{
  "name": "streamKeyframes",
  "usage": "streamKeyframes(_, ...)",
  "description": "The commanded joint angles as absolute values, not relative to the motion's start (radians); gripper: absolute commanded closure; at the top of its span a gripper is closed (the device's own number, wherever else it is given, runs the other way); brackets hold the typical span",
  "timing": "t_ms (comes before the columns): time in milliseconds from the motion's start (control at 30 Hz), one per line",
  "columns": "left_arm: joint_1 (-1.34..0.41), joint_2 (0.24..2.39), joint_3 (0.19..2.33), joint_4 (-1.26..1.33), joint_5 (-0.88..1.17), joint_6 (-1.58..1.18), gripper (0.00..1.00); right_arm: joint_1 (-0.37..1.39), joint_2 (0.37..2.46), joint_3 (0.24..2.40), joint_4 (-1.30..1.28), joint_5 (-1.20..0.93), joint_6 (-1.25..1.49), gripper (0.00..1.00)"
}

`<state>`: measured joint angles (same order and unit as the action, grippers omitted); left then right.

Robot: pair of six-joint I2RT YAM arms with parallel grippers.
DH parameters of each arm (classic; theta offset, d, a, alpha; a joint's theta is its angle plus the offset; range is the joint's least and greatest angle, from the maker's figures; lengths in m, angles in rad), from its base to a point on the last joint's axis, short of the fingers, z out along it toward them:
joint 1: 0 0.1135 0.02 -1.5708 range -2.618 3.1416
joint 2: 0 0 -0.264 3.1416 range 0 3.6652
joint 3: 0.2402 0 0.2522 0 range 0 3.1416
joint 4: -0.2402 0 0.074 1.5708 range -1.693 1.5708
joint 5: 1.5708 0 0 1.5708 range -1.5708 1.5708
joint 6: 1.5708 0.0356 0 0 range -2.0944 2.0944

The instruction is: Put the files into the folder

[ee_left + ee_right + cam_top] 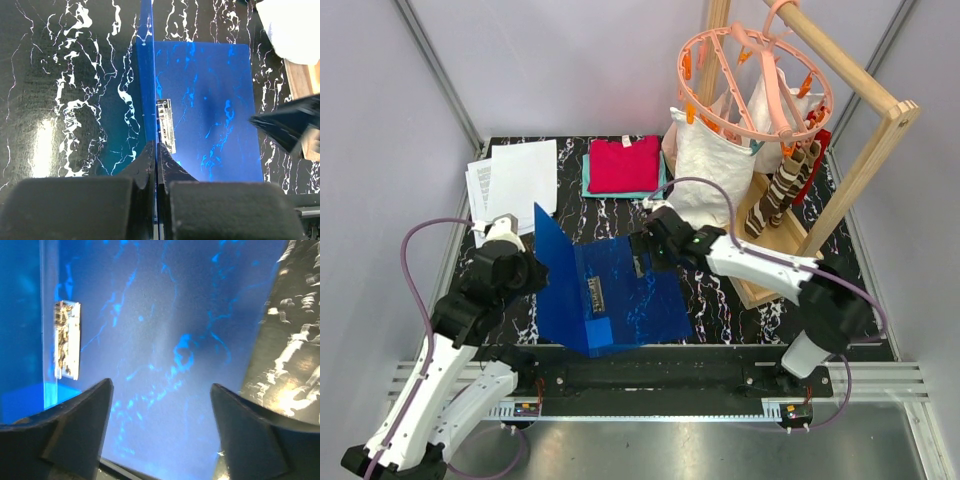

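On the table (720,312), left jaws pinch the blue folder's (630,300) upright cover; right jaws gape empty.

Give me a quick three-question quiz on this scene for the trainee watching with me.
1. True or false: the files already lie inside the folder.
2. Which gripper pinches the folder's raised cover: A left, B right?
3. Fill in: the right gripper above the folder is ___.
Key: 1 false, the files lie on the table, beyond the folder; 2 A, the left gripper; 3 open.
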<state>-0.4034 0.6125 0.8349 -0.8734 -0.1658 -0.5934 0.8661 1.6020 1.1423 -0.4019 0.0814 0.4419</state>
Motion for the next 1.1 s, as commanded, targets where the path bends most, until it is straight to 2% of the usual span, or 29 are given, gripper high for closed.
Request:
streamKeyframes(0, -0.399, 0.610, 0.808, -0.839, -0.170, -0.629, 1.00, 0.893, 1.733, 1.287, -0.443, 0.054, 0.494, 0.21)
streamKeyframes(67, -0.397, 0.620, 0.799, -0.818, -0.169, -0.643, 1.00, 0.923, 1.796, 1.340, -0.443, 0.090, 0.517, 0.33)
streamKeyframes(133, -0.393, 0.632, 0.785, -0.786, -0.158, -0.646, 1.00, 0.948, 1.834, 1.402, -0.445, 0.095, 0.546, 0.32)
streamKeyframes(267, -0.384, 0.669, 0.787, -0.761, -0.172, -0.641, 1.00, 1.052, 1.961, 1.520, -0.463, 0.202, 0.558, 0.25)
streamKeyframes(433, -0.348, 0.724, 0.790, -0.724, -0.182, -0.638, 1.00, 1.092, 2.069, 1.617, -0.531, 0.308, 0.581, 0.23)
streamKeyframes(800, -0.152, 0.860, 0.864, -0.781, -0.300, -0.592, 1.00, 1.091, 2.143, 1.591, -0.500, 0.416, 0.542, 0.32)
streamKeyframes(900, -0.037, 0.911, 0.835, -0.773, -0.284, -0.621, 0.94, 1.081, 2.152, 1.562, -0.419, 0.361, 0.531, 0.38)
streamKeyframes(967, 0.003, 0.946, 0.812, -0.727, -0.267, -0.612, 0.86, 1.071, 2.164, 1.545, -0.376, 0.335, 0.522, 0.43)
streamKeyframes(1000, 0.070, 0.994, 0.811, -0.718, -0.247, -0.609, 0.79, 1.068, 2.171, 1.543, -0.358, 0.328, 0.519, 0.44)
streamKeyframes(1067, 0.127, 1.044, 0.815, -0.715, -0.207, -0.607, 0.53, 1.068, 2.187, 1.546, -0.347, 0.336, 0.506, 0.44)
